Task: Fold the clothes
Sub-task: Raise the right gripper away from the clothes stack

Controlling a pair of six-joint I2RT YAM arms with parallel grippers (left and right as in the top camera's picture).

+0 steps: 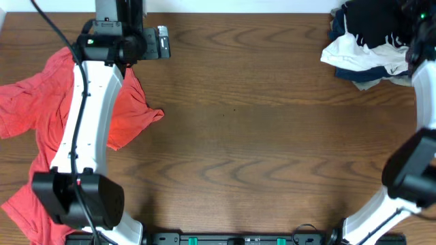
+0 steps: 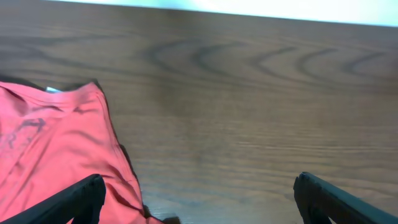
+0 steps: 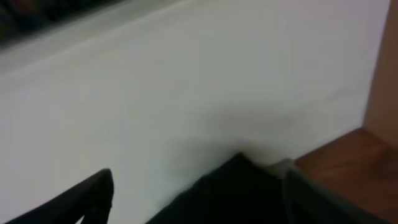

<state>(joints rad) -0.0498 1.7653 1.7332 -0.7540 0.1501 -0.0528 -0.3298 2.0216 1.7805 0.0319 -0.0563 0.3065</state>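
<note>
At the left of the table (image 1: 259, 136), the coral-red T-shirt (image 1: 34, 102) is seen crumpled under the left arm (image 1: 85, 122); the left gripper (image 2: 199, 186) is held wide open and empty, just beside its edge. At the far right corner — over heaped clothes (image 1: 368, 51) — the right gripper (image 3: 199, 177) is spread open, black fabric (image 3: 236, 196) between its fingers, contact unclear.

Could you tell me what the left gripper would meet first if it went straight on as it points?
Probably the wooden table between the left gripper's open fingers; the coral-red T-shirt lies left of that line, though depth is unclear.
</note>
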